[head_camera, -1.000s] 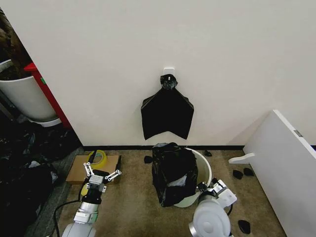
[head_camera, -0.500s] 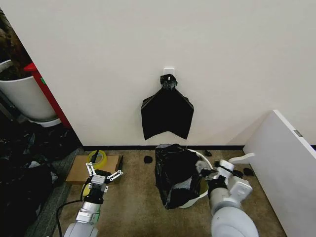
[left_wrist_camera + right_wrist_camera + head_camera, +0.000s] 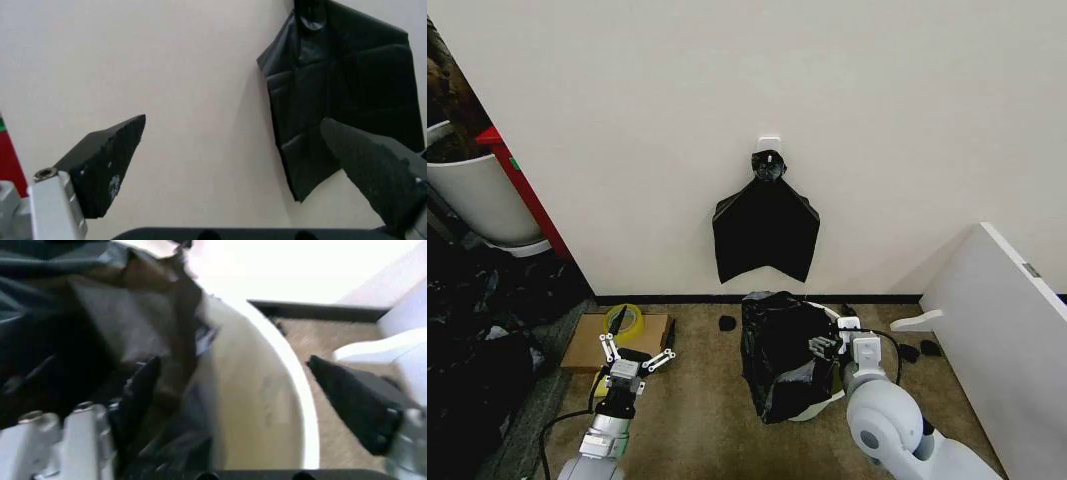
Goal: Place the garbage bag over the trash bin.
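Trash bin stands on the carpet floor just out from the wall, directly below the flat bunch of black bags hanging on the wall hook. Garbage bag is draped over the bin's left half, covering that side of the rim and hanging down the outside nearly to the floor; the cream rim on the bin's right side is still bare. Change over the last second: the right arm has risen slightly at the bin's right rim, and the right gripper now sits at the bin's mouth, jaws apart, one finger against the plastic inside the bin, the other outside the bare rim; it holds nothing. The bag has barely shifted on the bin. Judgement: bag is roughly half on, and this reach looks like a set-up to catch the loose edge and draw it across to the uncovered right rim. Left gripper waits well to the left of the bin, above a cardboard box with a yellow tape roll, jaws wide apart and empty, unmoved.
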Tool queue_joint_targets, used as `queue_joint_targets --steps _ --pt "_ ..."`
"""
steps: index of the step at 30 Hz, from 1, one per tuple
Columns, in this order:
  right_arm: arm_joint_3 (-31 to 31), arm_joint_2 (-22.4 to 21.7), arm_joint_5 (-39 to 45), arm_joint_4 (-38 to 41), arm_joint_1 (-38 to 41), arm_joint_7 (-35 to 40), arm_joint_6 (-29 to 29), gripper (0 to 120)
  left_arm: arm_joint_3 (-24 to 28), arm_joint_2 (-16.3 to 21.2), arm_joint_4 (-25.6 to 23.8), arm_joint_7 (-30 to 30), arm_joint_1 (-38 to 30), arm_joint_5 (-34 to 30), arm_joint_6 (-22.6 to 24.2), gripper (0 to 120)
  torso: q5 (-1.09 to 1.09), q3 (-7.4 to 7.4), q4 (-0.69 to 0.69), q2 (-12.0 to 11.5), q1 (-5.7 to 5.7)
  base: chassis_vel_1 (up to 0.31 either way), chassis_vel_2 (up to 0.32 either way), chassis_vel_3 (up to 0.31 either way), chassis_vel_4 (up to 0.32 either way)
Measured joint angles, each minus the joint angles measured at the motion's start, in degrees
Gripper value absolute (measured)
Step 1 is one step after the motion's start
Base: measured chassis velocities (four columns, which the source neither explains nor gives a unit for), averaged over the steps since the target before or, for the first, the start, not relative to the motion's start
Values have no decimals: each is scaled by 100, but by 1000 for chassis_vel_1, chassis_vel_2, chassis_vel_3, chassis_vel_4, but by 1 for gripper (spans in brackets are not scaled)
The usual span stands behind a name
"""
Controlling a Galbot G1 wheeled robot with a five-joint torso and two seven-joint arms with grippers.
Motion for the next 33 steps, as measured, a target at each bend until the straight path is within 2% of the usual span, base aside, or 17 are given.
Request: queue_joint_targets --steps 3,6,7,10,12,15,16,18,19,21,23,24,27,29,30,31,33 --pt "93 6 677 231 8 116 -225 64 131 3 -43 -13 -74 15 81 100 -1 0 0 0 0 0 0 0 0" --pt "106 2 786 253 12 136 -279 57 170 3 -52 -15 -96 30 102 100 -1 0 0 0 0 0 0 0 0" --pt "114 -6 844 253 14 146 -325 50 197 3 -59 -16 -109 42 114 100 -1 0 0 0 0 0 0 0 0" --pt "130 -37 766 238 -15 134 -343 36 235 35 -92 -48 -117 -4 161 100 0 0 1 0 0 0 0 0 0" --pt "132 -43 729 241 -25 127 -338 33 253 48 -109 -62 -114 -47 186 100 0 0 1 0 0 0 0 0 0" --pt "144 -80 247 252 -122 -16 -205 19 490 169 -306 -183 -84 -535 513 100 0 0 1 0 0 0 0 0 0" --pt "144 -80 247 252 -122 -16 -205 19 490 169 -306 -183 -84 -535 513 100 0 0 1 0 0 0 0 0 0" --pt "131 -115 -392 246 -246 -208 -9 9 776 290 -509 -226 -103 -1040 882 100 0 0 1 0 0 0 0 0 0" --pt "116 -125 -558 249 -307 -267 45 4 905 360 -633 -261 -115 -1310 1122 100 -2 0 0 0 0 0 0 0 0" --pt "109 -127 -604 258 -337 -279 57 1 955 403 -704 -293 -120 -1460 1264 100 -2 0 0 0 0 0 0 0 0" --pt "80 -114 -685 300 -436 -289 73 0 1185 619 -1034 -569 -232 -2189 2123 100 0 0 1 0 0 0 0 0 0" --pt "80 -114 -685 300 -436 -289 73 0 1185 619 -1034 -569 -232 -2189 2123 100 0 0 1 0 0 0 0 0 0" --pt "48 -98 -703 274 -407 -289 81 0 1820 1010 -1372 -1102 -521 -3114 3421 100 -1 0 0 0 0 0 0 0 0" --pt "39 -100 -701 262 -387 -290 81 0 1915 1068 -1417 -1176 -552 -3221 3588 100 -1 0 -1 0 0 0 0 0 0" --pt "17 -113 -696 228 -321 -293 80 0 2282 1324 -1563 -1407 -731 -3679 4188 100 -1 0 3 0 0 0 0 0 0" --pt "15 -125 -705 209 -305 -294 76 0 2505 1503 -1645 -1500 -936 -4015 4559 100 -1 0 2 0 0 0 0 0 0" --pt "15 -133 -729 198 -305 -294 75 0 2617 1591 -1670 -1533 -1048 -4193 4718 100 -1 0 2 0 0 0 0 0 0"
